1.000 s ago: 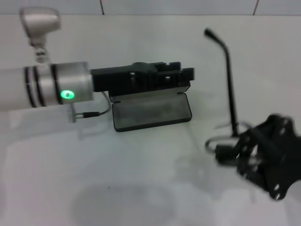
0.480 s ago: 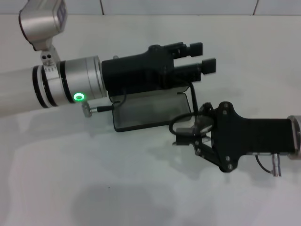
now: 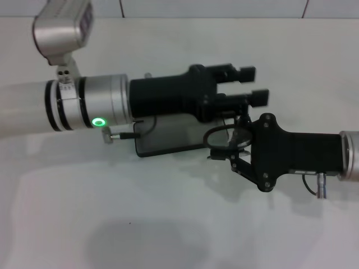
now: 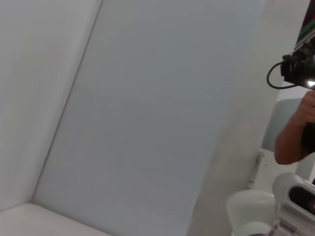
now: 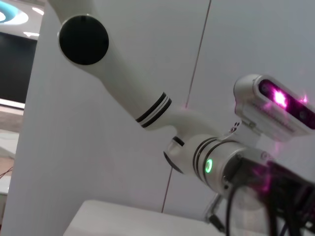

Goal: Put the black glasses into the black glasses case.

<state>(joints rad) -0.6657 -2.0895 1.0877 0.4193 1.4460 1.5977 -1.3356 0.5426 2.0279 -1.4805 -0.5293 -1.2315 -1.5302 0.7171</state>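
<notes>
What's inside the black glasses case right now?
The open black glasses case shows grey lining, with nothing lying in the visible part. The left gripper covers its back, and the right gripper, at its right end with the black glasses, hides that corner.

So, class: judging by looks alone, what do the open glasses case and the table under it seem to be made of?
The black glasses case looks like a hard shell, plastic or similar, with a dull grey lining, perhaps fabric; it holds a firm, flat shape with rounded corners. The table looks like a smooth white laminate or painted board, showing soft shadows and faint sheen. Neither can be confirmed by sight.
</notes>
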